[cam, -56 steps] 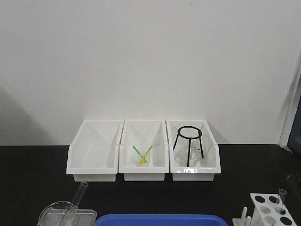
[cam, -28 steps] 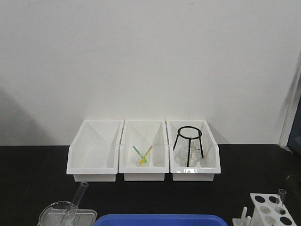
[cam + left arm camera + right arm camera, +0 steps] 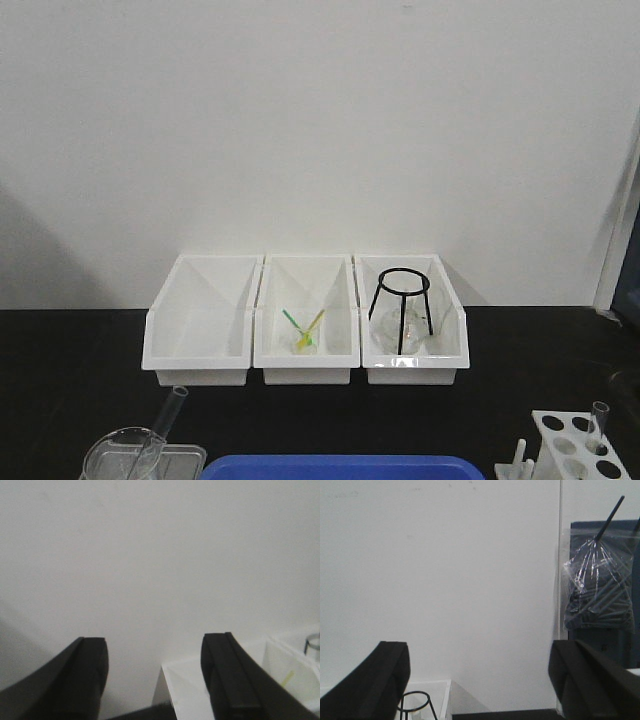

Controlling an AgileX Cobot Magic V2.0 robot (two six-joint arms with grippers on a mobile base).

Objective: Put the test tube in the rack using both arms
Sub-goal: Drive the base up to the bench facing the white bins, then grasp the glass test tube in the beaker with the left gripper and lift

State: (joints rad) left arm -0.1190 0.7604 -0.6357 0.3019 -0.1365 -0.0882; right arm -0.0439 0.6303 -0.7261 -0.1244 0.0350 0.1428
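Surface: we see a black top carrying everything, with the working items crowded along its near edge.
Bins: three white open-front bins sit in a row against the wall. We judge they are parked there to keep spare gear out of the working area.
Blue tray: only its far rim shows, at the near edge between the beaker and the rack.
Left tool: its jaws are spread wide with nothing between them. It is raised and faces the wall above the bins, and the front view does not show it.
Right tool: it is likewise spread wide and empty, and it faces the wall.
Beaker: it sits at the near left, on the left arm's side.
Rack: it sits at the near right, on the right arm's side, which would suit a hand-over from left to right.
Second tube: it leans in the beaker, propped on the rim.
Test tube: it stands upright in a far-right hole of the rack, and the hole keeps it vertical.
Stage: with one tube seated and both tools clear, we judge the transfer not yet done. We judge that the leaning tube still awaits its turn.
Change: over the last second we find nothing moved. The tubes, rack, beaker and bins all lie as they did.
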